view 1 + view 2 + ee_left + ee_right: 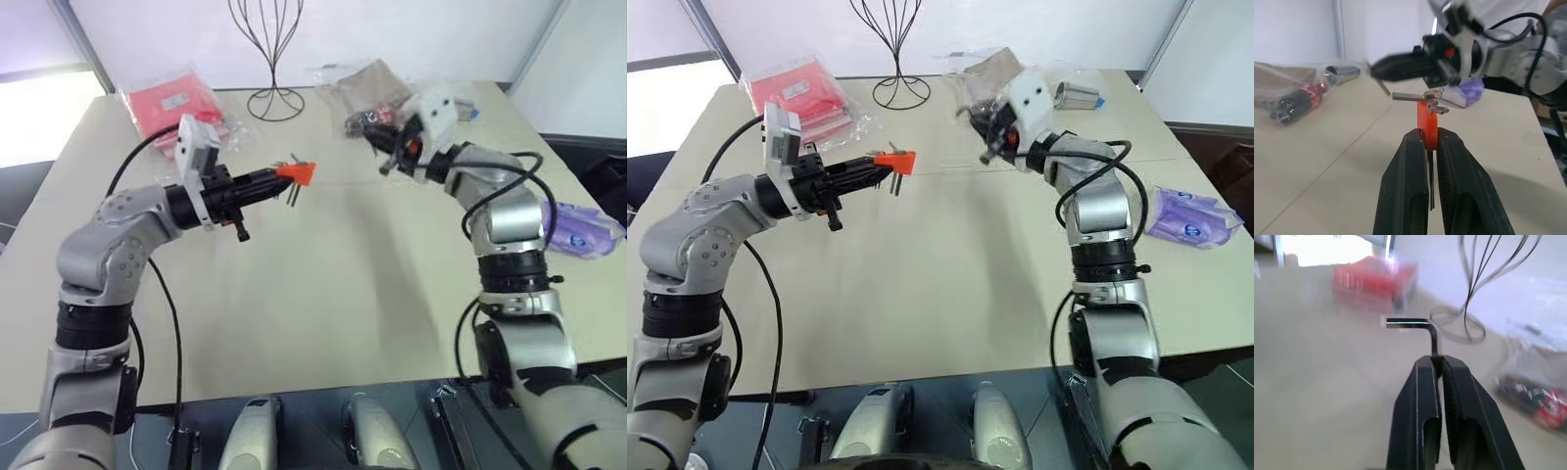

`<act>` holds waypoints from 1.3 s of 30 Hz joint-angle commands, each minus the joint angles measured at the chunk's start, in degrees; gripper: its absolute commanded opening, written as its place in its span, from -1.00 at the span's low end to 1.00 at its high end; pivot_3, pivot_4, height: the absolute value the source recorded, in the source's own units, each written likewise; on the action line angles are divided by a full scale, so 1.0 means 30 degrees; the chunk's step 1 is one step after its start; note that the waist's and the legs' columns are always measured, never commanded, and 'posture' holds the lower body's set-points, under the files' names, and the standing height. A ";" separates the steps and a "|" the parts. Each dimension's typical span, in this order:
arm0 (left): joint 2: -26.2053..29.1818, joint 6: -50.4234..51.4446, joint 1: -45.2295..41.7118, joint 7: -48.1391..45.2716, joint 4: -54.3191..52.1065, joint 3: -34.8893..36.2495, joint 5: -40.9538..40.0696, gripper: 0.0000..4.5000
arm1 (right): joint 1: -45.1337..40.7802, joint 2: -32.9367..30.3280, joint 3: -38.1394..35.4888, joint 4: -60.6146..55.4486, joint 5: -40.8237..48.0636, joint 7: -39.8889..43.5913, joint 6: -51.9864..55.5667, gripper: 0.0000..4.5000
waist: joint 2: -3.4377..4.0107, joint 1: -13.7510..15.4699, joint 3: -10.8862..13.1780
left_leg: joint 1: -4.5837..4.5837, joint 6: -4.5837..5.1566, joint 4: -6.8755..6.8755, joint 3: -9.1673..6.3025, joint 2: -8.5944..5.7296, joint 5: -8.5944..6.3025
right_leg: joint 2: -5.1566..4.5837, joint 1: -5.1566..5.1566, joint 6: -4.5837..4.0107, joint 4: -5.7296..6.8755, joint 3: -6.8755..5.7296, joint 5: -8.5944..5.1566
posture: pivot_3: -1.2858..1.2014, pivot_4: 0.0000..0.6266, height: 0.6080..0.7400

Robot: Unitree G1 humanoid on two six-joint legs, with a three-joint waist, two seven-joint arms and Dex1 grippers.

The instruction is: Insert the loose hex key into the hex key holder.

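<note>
Right gripper pinching L-shaped steel hex key (thin rod) | left gripper: orange holder

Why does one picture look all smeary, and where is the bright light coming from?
Right wrist view: the red packets and table are smeared, while the loose hex key stays sharp. A window glows white above them. Left eye view: another bright patch at the left edge.

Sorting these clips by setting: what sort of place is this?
Probably an indoor test room or lab: a plain beige table against bare white walls, strewn with unrelated props such as a wire stand, red packets and a purple tissue pack.
</note>
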 commanded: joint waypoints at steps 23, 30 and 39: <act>-0.1207 -0.1645 -0.1537 0.1477 0.0453 0.0549 0.0354 -1.00 | -0.2102 0.4132 -0.3928 -0.6885 1.3559 -0.6913 0.9286 -0.99 | 0.0004 0.0158 -0.0002 | -0.0043 0.0002 0.0015 0.0013 -0.0006 0.0003 | 0.0000 -0.0092 -0.0002 0.0102 0.0000 -0.0001 | 0.03 -0.52 1.00; -0.1551 -0.1660 -0.1804 0.1738 0.0506 0.0581 0.0281 -1.00 | -0.1657 0.4001 -0.3063 -0.6718 1.3459 -0.7133 0.8528 -0.99 | 0.0004 0.0138 -0.0002 | -0.0055 0.0002 0.0018 0.0012 -0.0007 0.0003 | 0.0011 -0.0103 -0.0002 0.0102 0.0000 -0.0001 | 0.03 -0.52 1.00; -0.1642 -0.1492 -0.1810 0.1918 0.0301 0.0676 0.0028 -1.00 | -0.1094 0.3317 -0.2237 -0.6561 1.3043 -0.6931 0.7809 -0.99 | 0.0004 0.0142 -0.0002 | -0.0060 0.0002 0.0020 0.0010 -0.0005 0.0003 | 0.0021 -0.0104 -0.0003 0.0099 0.0002 -0.0002 | 0.03 -0.52 1.00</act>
